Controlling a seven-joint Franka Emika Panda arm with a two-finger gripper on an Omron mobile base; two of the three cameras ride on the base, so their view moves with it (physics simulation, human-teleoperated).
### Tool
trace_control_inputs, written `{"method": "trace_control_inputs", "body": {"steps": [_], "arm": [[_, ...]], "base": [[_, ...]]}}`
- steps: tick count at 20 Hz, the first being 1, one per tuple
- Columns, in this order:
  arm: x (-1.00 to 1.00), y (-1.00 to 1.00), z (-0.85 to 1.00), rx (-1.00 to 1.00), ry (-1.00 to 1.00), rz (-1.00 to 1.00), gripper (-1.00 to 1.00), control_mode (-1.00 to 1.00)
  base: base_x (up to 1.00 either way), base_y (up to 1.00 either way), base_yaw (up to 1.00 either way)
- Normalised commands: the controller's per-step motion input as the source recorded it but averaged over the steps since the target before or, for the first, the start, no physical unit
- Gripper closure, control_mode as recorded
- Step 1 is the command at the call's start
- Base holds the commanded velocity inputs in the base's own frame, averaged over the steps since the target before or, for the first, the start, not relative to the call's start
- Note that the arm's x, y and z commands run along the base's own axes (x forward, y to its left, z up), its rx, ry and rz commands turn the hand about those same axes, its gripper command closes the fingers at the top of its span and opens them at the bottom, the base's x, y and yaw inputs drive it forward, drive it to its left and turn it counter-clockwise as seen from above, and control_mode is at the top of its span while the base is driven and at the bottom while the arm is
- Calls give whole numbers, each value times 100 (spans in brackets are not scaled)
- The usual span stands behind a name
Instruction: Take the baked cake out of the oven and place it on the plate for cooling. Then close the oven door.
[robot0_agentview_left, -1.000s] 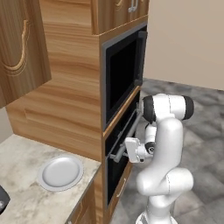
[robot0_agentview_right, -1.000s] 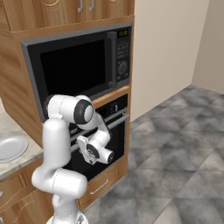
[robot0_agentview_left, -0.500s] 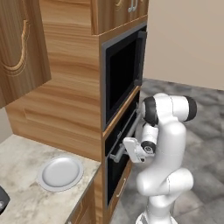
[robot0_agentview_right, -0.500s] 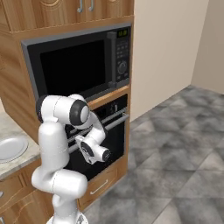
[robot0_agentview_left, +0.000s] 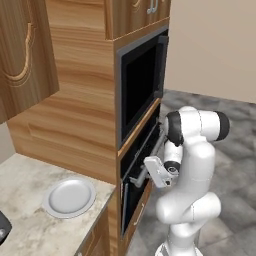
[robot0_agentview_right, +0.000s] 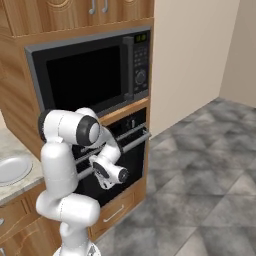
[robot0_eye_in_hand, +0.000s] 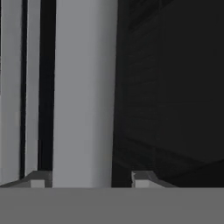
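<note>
The black oven (robot0_agentview_right: 131, 125) sits low in the wooden cabinet, under a bigger black unit. Its drop-down oven door (robot0_agentview_right: 127, 162) stands slightly ajar at the top. My gripper (robot0_agentview_left: 141, 175) (robot0_agentview_right: 96, 164) (robot0_eye_in_hand: 89, 177) is shut around the long silver bar handle (robot0_agentview_left: 156, 149) (robot0_agentview_right: 134, 140) (robot0_eye_in_hand: 85, 87) near its left end. One tip touches the bar and a thin dark gap shows at the other. The round pale plate (robot0_agentview_left: 69, 196) (robot0_agentview_right: 11, 169) lies bare on the counter to the left. The baked cake is hidden.
A large black glass-fronted unit (robot0_agentview_left: 141, 87) (robot0_agentview_right: 85, 75) fills the cabinet above the oven. The speckled counter (robot0_agentview_left: 25, 227) holds a dark object (robot0_agentview_left: 2, 227) at its left edge. Grey tiled floor (robot0_agentview_right: 200, 190) stretches open to the right. A drawer (robot0_agentview_right: 114, 214) lies below the oven.
My hand has shifted a little down and outward on the handle, and the upper arm has swung slightly. The plate has not moved.
</note>
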Motion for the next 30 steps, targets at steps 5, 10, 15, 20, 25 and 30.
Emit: {"method": "trace_control_inputs", "body": {"steps": [5,10,15,20,25,30], "arm": [[0,-100,-24,-3,13,-4,100,-100],[0,-100,-32,0,13,-5,100,-100],[0,-100,-35,-2,15,-8,100,-100],[0,-74,-45,-5,21,-12,-100,-100],[-1,-80,-12,-3,18,-17,-100,-100],[-8,-87,17,-4,12,-27,-100,-100]], "base": [[0,0,0],[0,0,0],[0,0,0],[0,0,0],[0,0,0],[0,0,0]]}}
